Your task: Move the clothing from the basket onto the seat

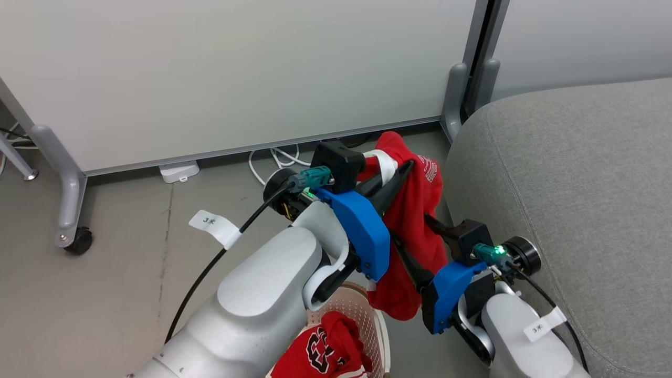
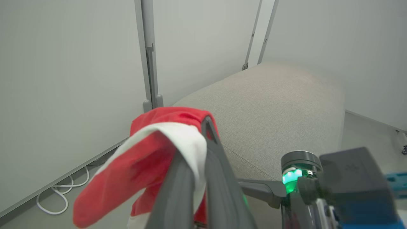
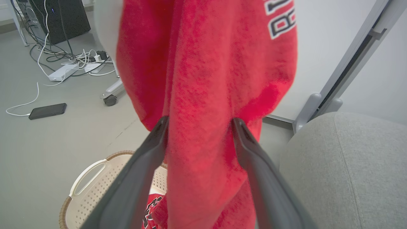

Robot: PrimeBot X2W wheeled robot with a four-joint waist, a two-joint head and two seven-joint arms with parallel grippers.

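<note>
Left claw [image 1: 404, 170] grips a red garment [image 1: 415, 226] above the basket [image 1: 362, 310]; right claw [image 3: 198, 122], spread, straddles the hanging fabric beside the seat [image 1: 577, 184].

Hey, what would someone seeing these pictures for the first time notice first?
A red garment hangs in mid-air from the shut left pincer, just left of the grey seat. The right pincer stands open, a finger on each side of the hanging cloth. A second red garment lies below in the basket.

Left claw [image 1: 405, 169] clamped tight, raised; right claw [image 3: 199, 120] spread wide
</note>
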